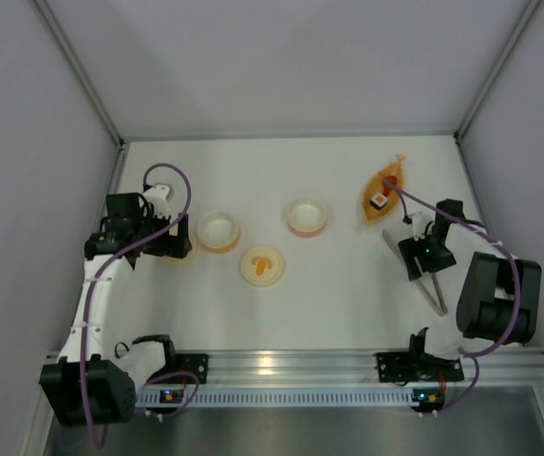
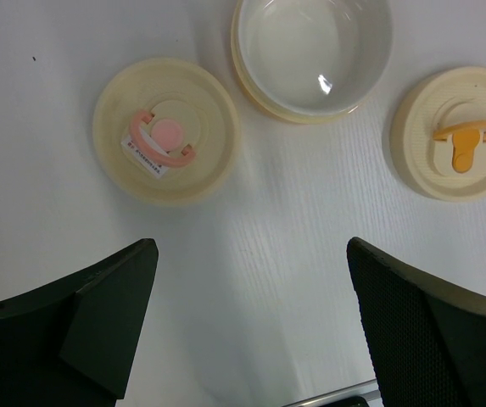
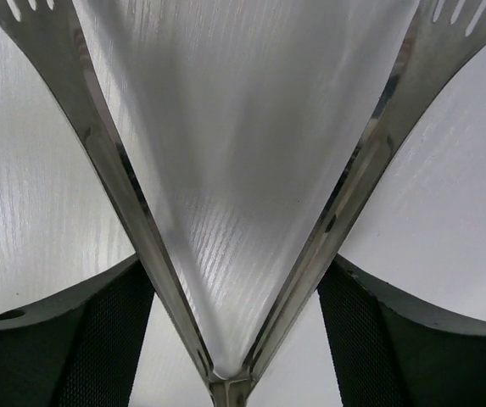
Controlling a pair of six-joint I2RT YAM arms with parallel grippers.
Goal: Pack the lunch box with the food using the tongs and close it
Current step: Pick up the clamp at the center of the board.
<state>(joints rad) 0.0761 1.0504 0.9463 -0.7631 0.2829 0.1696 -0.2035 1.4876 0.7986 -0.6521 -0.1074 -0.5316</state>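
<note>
The silver tongs (image 1: 431,290) lie on the table at the right, joined end towards the arm bases. My right gripper (image 1: 418,255) straddles them. In the right wrist view both tong arms (image 3: 115,170) spread in a V, and my right gripper (image 3: 234,267) presses a black pad on each arm from outside. The food rests on an orange leaf-shaped dish (image 1: 371,211): a white sushi roll (image 1: 380,200) and a small red piece (image 1: 392,180). The lunch box parts are two round bowls (image 1: 219,229) (image 1: 307,214) and their lids. My left gripper (image 2: 251,246) is open above the edge of the pink-handled lid.
A cream lid with an orange handle (image 2: 455,133) lies right of the white-lined bowl (image 2: 310,55). A cream lid with a pink handle (image 2: 166,129) lies left of it. A metal rail (image 1: 281,366) runs along the near table edge; grey walls enclose the table.
</note>
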